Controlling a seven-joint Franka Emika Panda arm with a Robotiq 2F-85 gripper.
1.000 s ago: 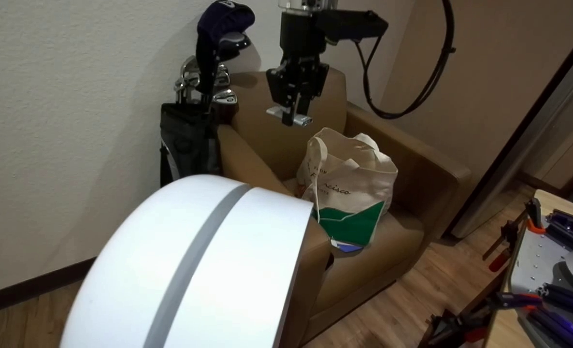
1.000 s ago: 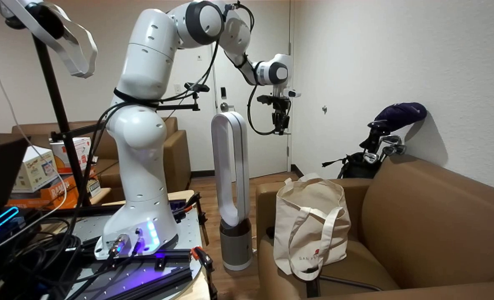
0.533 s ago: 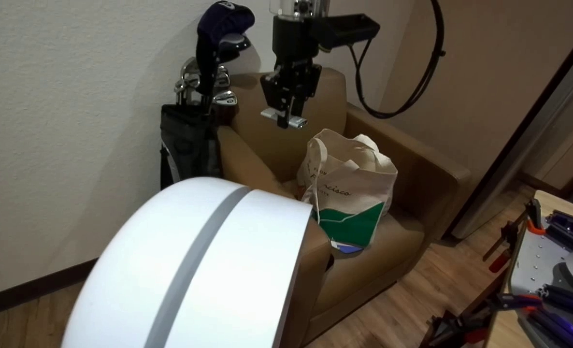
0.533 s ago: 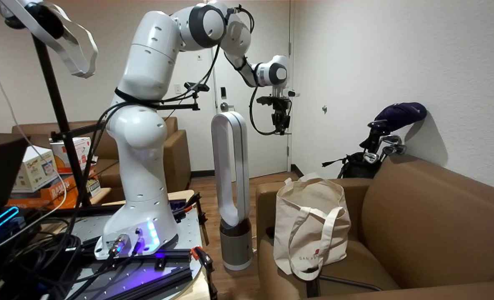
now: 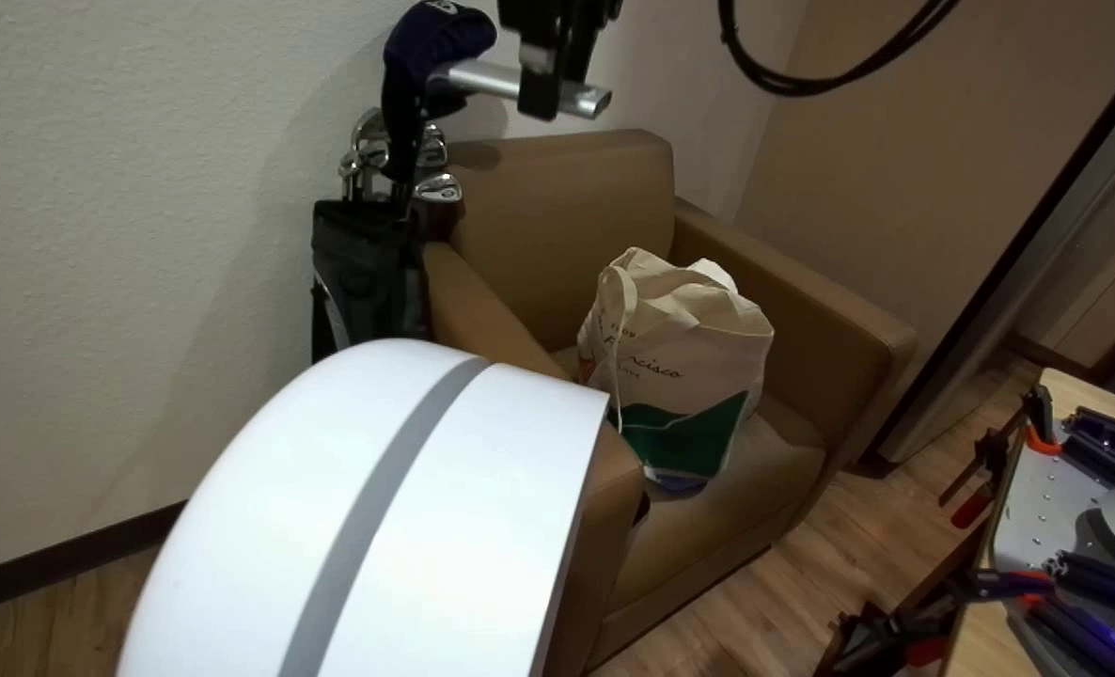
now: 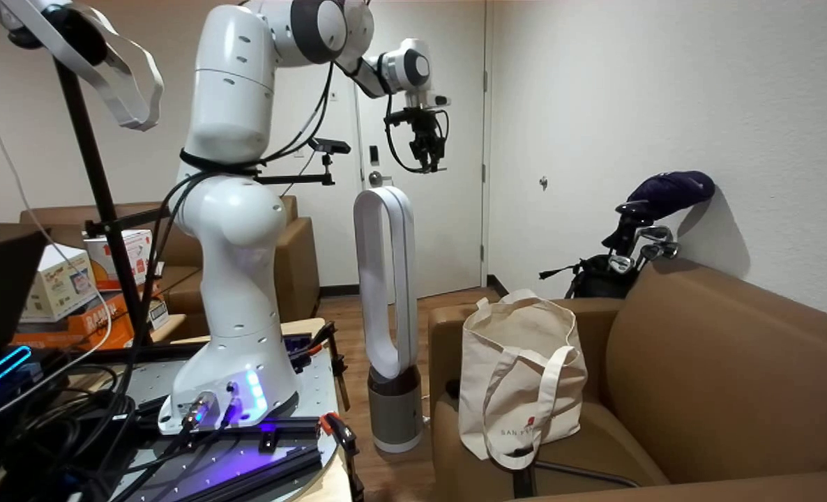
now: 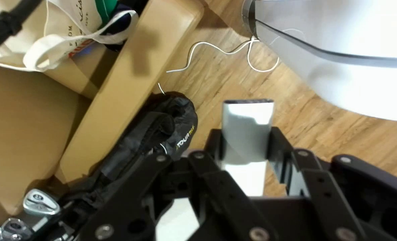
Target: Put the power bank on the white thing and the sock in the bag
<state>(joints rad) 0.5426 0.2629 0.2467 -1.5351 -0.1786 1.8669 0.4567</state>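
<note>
Pale walls [image 5: 191,207] and a wooden floor [image 5: 755,602] surround a brown armchair [image 5: 557,202], with a black golf bag [image 5: 369,273] just beside it. On the seat stands the cream tote bag [image 5: 689,348], unmoved over the last second; we cannot see to its bottom, and we find no sock in any view.

What has changed is height. Half a second ago the gripper [image 5: 557,85] hung in front of the armchair's back; now it has climbed to the top edge of that exterior view and drawn back towards the tall white fan [image 6: 406,293]. Its fingers [image 7: 215,145] are closed in on both sides of the power bank [image 7: 247,147], held roughly level in the air. From the wrist we see the white dome [image 7: 349,80], which we take to be the fan's top, near the power bank but apart from it; floor, not dome, shows behind the slab.

We judge this to be the carry, lifting for clearance before placing. Next should come travel over the dome, then slow lowering; on that curve, the slab could slide if released unbalanced.
</note>
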